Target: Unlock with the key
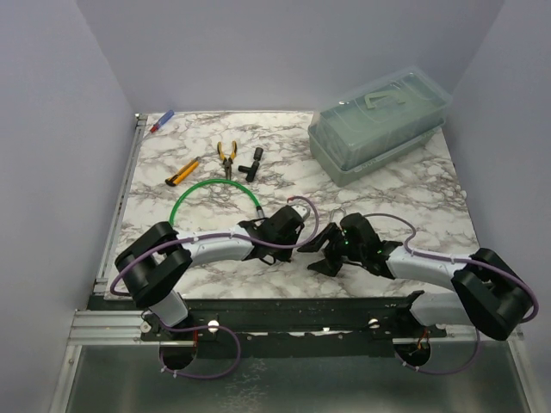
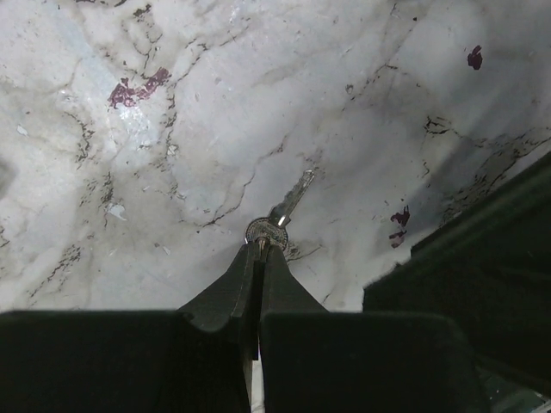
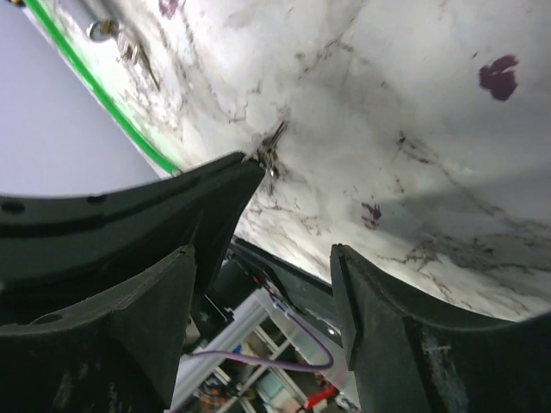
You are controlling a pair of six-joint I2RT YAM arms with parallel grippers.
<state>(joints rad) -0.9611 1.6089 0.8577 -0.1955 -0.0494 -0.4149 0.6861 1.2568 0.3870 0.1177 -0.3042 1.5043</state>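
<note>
The left tool (image 2: 261, 251) is clamped shut on the head of the silver key (image 2: 291, 202). It holds the key close to the marble table (image 2: 172, 112) with the blade jutting forward, probably ready to steer into the padlock. The right tool (image 3: 263, 258) hovers just beside it, jaws wide apart and empty, perhaps to steady that padlock. The padlock itself is not clearly visible; overhead only a silver loop (image 1: 301, 205) shows just behind the right tool, while the left tool hides the green cord's (image 1: 215, 181) end.
</note>
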